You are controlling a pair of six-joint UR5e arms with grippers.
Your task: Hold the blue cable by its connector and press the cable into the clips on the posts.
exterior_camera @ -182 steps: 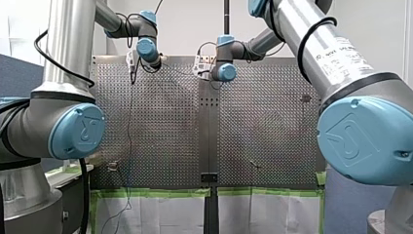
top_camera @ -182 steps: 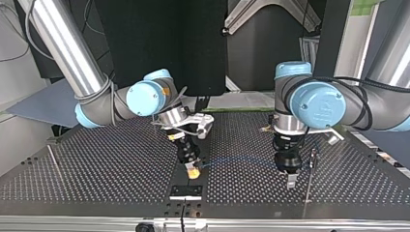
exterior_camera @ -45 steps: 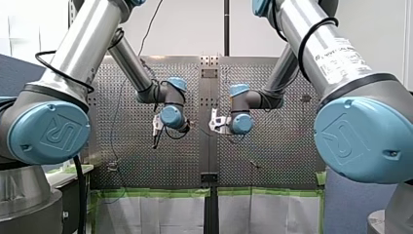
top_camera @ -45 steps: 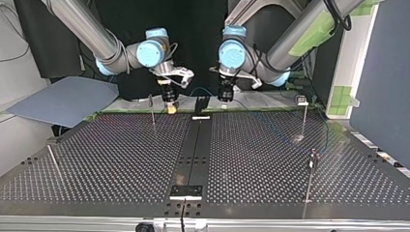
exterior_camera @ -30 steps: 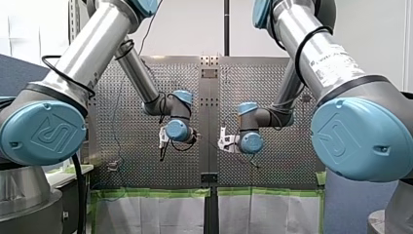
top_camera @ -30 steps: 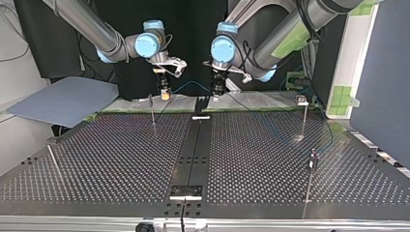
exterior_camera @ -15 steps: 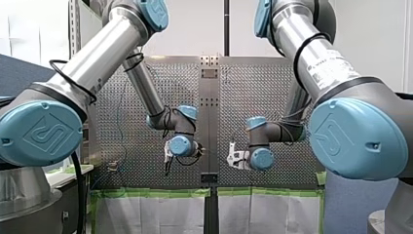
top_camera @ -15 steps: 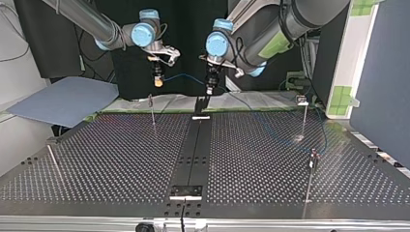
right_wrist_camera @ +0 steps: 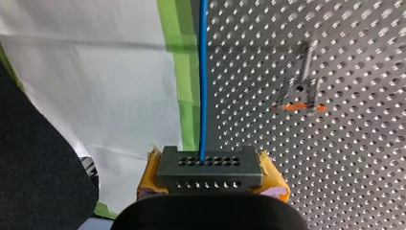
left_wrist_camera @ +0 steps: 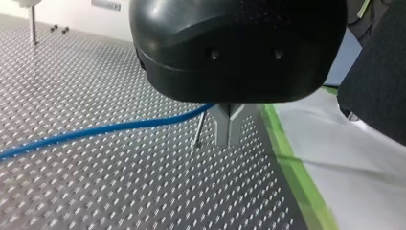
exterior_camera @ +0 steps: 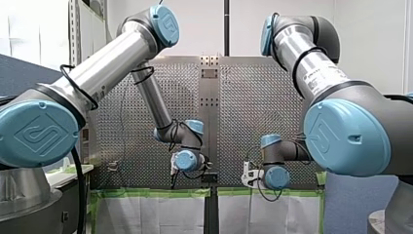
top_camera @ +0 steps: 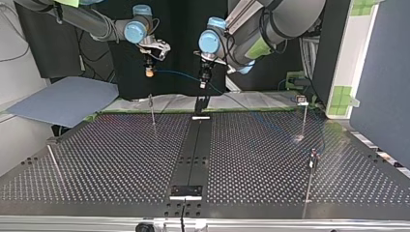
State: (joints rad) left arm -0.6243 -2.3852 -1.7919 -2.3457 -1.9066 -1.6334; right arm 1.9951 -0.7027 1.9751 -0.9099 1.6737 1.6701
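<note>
currently my right pincer (top_camera: 150,72) is clenching the 1 connector (right_wrist_camera: 210,167) of 1 blue cable (left_wrist_camera: 105,128), my left pincer (left_wrist_camera: 229,128) is gripping that cable farther along, above the tabletop's (top_camera: 121,159) edge; 4 clip-topped posts (top_camera: 152,108) are standing there.

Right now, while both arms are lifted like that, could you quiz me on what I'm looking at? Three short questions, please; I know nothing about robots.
1. True or false: my right gripper is shut on the grey connector, with yellow pads on either side of it.
2. In the top view, what runs from my left gripper to my right one? A) a metal rod B) the blue cable C) nothing
3. In the right wrist view, what colour is the tape along the edge of the table?

Key: 1 true; 2 B; 3 green.
</note>
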